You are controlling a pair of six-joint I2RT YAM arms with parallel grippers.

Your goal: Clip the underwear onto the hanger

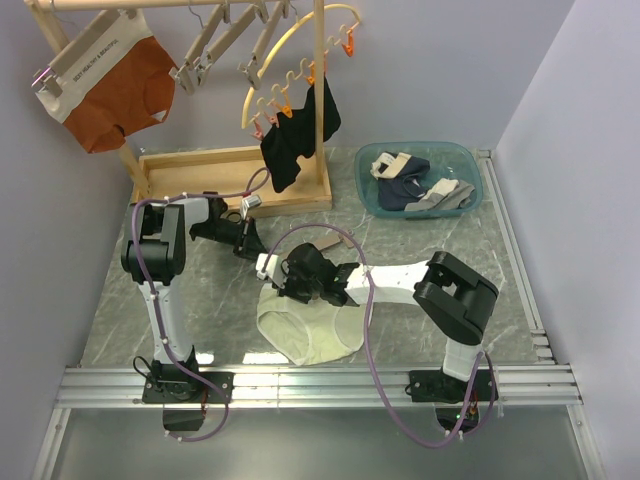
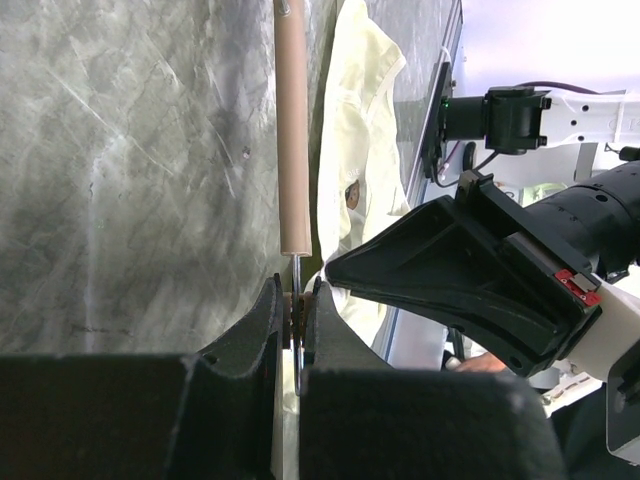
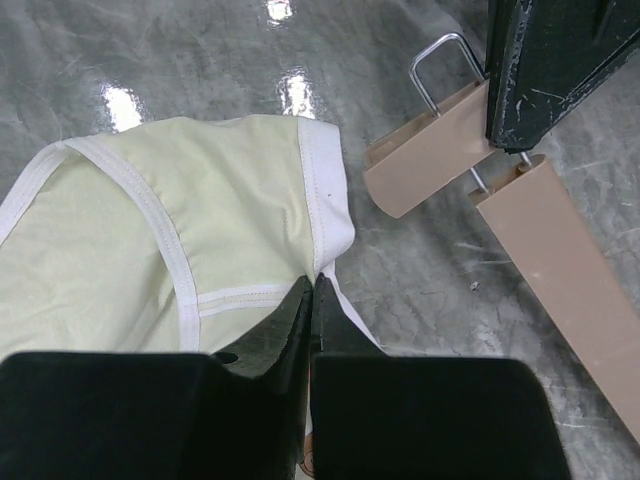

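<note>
The cream-yellow underwear (image 1: 310, 325) lies flat on the grey table in front of the arms. My right gripper (image 1: 292, 280) is shut on its white waistband edge, as the right wrist view shows: gripper (image 3: 313, 283), underwear (image 3: 200, 220). The light-wood hanger bar (image 3: 560, 270) and its clip (image 3: 430, 150) lie just beyond that edge. My left gripper (image 1: 250, 245) is shut on the hanger's metal wire at the bar's end; the left wrist view shows this gripper (image 2: 297, 290), the hanger bar (image 2: 292, 130) and the underwear (image 2: 355, 120) beside the bar.
A wooden rack at the back holds rust-orange briefs (image 1: 115, 85), several spare wooden hangers (image 1: 225, 45), a yellow hoop with orange pegs (image 1: 300, 70) and a black garment (image 1: 300, 135). A blue basin (image 1: 478, 185) of clothes stands at the back right.
</note>
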